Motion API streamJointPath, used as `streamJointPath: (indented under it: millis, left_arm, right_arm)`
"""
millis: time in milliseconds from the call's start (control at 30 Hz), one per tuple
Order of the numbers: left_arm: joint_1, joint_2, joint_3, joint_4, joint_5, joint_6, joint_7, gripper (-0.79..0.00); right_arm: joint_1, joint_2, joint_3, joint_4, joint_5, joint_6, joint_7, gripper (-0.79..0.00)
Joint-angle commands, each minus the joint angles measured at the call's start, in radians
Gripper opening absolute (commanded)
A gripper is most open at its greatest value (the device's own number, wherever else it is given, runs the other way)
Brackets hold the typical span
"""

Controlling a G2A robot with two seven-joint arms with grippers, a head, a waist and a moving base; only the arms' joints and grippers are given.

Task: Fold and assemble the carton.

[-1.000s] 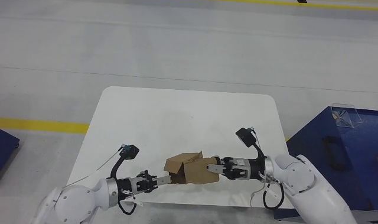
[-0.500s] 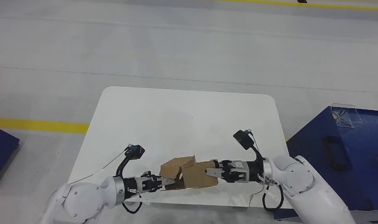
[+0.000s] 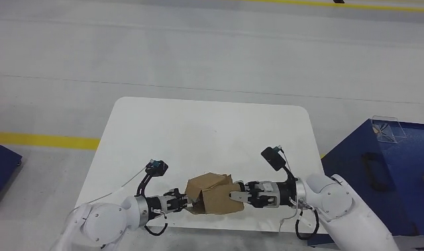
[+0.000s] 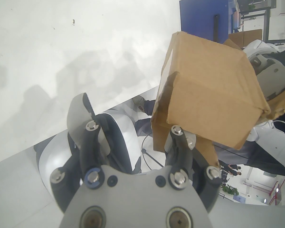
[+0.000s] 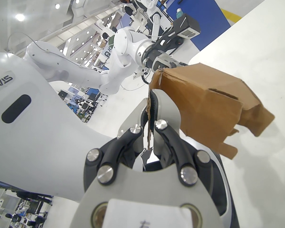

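L gripper: fingers wide apart, holding nothing. One finger touches a loose flap at the carton's left end.
Carton: brown box, half made, tipped a bit. It is by the near edge of the table, btwn the two grippers. It hangs well over the table, not on it.
R gripper: pinched tight on a thin flap edge at the carton's right end.
Step (my guess): tuck in the left-end flaps while R holds the box.
How to do it well: R should grip firm & not twist, so the box is square. L should push w/ the flat of a finger, right on the fold line, slow.
Watch out: too hard a push may dent the wall or pull the flap out of R's pinch.
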Motion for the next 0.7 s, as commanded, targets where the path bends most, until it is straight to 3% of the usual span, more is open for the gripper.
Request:
streamJointPath:
  millis: [0,100,267,567,667]
  left_arm:
    - [0.001,-0.001,0.002,0.007,-0.018,-0.010,0.015,-0.185]
    - [0.005,-0.001,-0.001,0.011,-0.043,-0.021,0.039,-0.120]
    - [0.013,0.003,-0.007,0.009,-0.054,-0.030,0.044,-0.163]
    - [0.036,0.009,0.000,-0.016,-0.045,-0.047,0.060,-0.154]
    - [0.040,0.010,0.000,-0.018,-0.048,-0.048,0.074,-0.212]
  right_arm:
    - [-0.004,0.000,0.004,0.000,0.001,-0.001,-0.003,-0.785]
    - [-0.009,0.000,0.010,0.007,0.020,-0.007,-0.019,-0.785]
    - [-0.013,-0.002,0.021,0.020,0.062,-0.019,-0.035,-0.785]
    - [-0.005,-0.006,-0.005,0.016,0.059,-0.010,0.011,-0.785]
    - [-0.004,-0.007,-0.014,0.014,0.054,-0.012,0.022,-0.785]
